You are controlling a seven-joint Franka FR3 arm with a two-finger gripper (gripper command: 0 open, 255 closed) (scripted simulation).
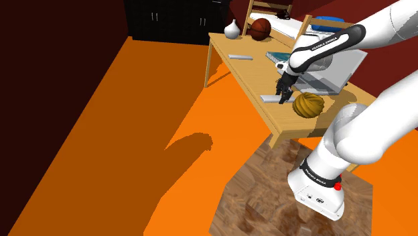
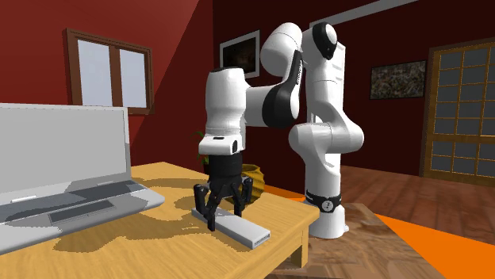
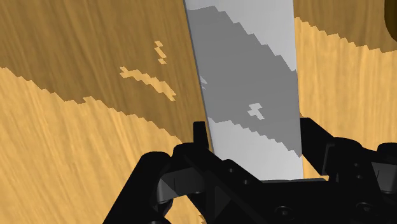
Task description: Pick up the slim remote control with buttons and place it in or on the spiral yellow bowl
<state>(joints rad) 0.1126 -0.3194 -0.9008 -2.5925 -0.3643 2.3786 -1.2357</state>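
The gripper (image 1: pixel 284 94) is down at the wooden table (image 1: pixel 248 77). Its two black fingers (image 3: pixel 199 137) stand on either side of the remote (image 3: pixel 248 63) and pinch it across its narrow width. In the wrist view each finger sits tight against one long edge, with no wood showing between finger and slab.

The remote is drawn as a plain grey flat bar and lies flat on the tabletop. Its long axis runs straight out from between the fingers, leaning only slightly to one side, and bands of shadow cross it on the slant.

In the second exterior view the gripper (image 2: pixel 224 214) clasps the remote (image 2: pixel 246 228) near one end. The longer free part stretches away from the fingers towards the table's near corner.

In the shoulder view the remote (image 1: pixel 269 98) lies roughly along the table's front edge. The clasped end points towards the yellow bowl (image 1: pixel 309 104) and the free end points away from it.

The bowl is ribbed and golden. It stands on the table just beside the fingers, on the side opposite the remote's free end and apart from the remote. In the second exterior view the bowl (image 2: pixel 255 174) shows behind the gripper.

An open grey laptop (image 2: pixel 63 174) stands near the fingers, off to the side of the remote's long axis.
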